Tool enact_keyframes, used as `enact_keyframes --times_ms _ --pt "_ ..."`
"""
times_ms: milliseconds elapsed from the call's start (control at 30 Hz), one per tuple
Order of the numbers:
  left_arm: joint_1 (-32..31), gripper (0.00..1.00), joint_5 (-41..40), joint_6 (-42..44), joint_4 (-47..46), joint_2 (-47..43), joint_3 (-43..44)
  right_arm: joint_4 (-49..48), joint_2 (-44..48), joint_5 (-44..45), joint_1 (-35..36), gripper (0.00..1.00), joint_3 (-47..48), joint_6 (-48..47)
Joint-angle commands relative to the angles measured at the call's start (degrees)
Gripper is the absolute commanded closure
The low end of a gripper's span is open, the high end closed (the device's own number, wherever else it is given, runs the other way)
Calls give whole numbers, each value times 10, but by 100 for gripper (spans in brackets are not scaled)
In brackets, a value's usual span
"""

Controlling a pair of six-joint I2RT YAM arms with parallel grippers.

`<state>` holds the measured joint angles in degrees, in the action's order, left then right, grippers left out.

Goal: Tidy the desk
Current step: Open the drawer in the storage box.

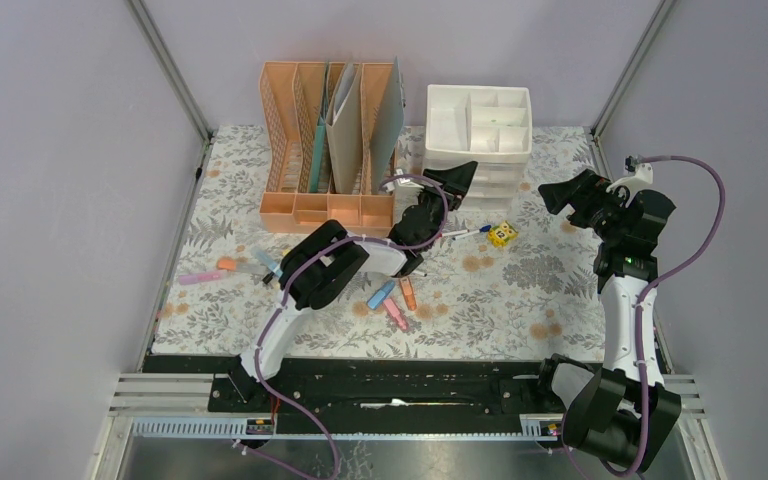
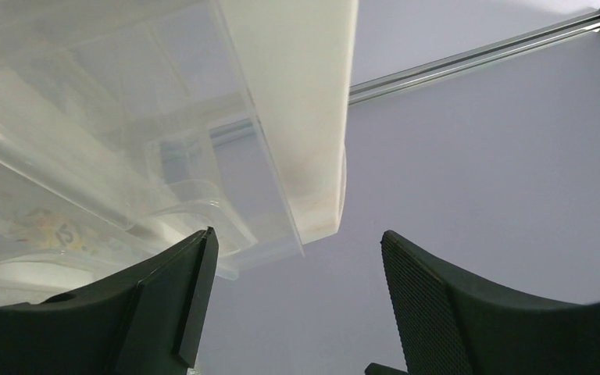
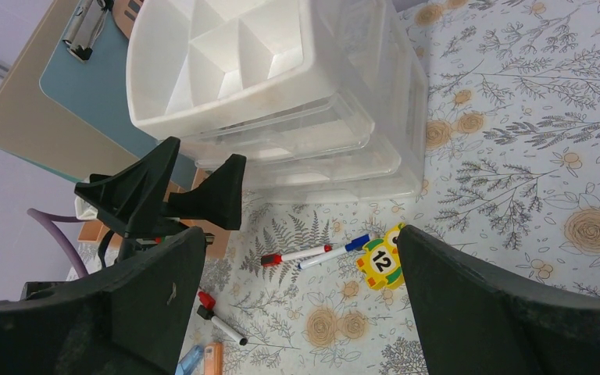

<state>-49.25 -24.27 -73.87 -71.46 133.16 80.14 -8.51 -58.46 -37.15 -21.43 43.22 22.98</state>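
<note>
- The table [image 1: 520, 300], covered in cloth printed with ferns and orange flowers, spans the cell floor ahead of both arm bases.
- A peach file rack [image 1: 295, 195] holding folders stands at the table's far edge, left of centre.
- A white drawer unit [image 1: 478, 125] stands just right of the rack.
- The left pincer [image 2: 297, 234] is spread and empty, just beside the unit's clear drawers.
- The right pincer [image 3: 297, 234] is spread wide and empty, above the table to the right of the unit.
- Two markers [image 3: 293, 255] and a yellow object marked "12" lie in front of the drawers.

Rack [image 1: 325, 210] left of drawers [image 1: 477, 152], on desk [image 1: 520, 300]
</note>
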Motion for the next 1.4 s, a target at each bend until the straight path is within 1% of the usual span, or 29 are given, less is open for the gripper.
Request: enact_keyframes --times_ms 0,200,400,500,533,567,633,733,867,1033,1167,1267,1367 --pt "3 18 -9 1 10 5 30 -27 1 -8 -4 0 2 -1" --pt "10 19 -29 3 20 15 54 -28 -1 -10 -4 0 2 0" --pt "15 20 -31 -11 18 37 93 -28 0 -10 -4 0 1 1" --pt "17 23 -26 -9 0 41 103 -29 0 -10 -4 0 1 1" --pt "16 27 -23 -9 -14 43 103 -29 1 -10 -4 0 1 1" --pt "17 32 -21 -8 -29 43 100 -29 0 -10 -4 0 1 1" --pt "17 38 -16 -8 -65 43 91 -29 0 -10 -4 0 1 1" --pt "16 41 -8 -5 -105 36 74 -29 1 -10 -4 0 1 2" --pt "11 43 2 8 -150 21 50 -31 0 -11 -4 0 0 2" --pt "-1 45 13 31 -176 -5 28 -32 -2 -9 -4 0 -1 0" --pt "-7 45 14 33 -191 -17 3 -33 -3 -13 -4 0 -1 -3" --pt "-10 46 16 26 -197 -24 -16 -42 -8 -52 -4 0 3 -19" --pt "-13 47 17 22 -200 -35 -37 -30 -26 -95 -3 0 18 -44"
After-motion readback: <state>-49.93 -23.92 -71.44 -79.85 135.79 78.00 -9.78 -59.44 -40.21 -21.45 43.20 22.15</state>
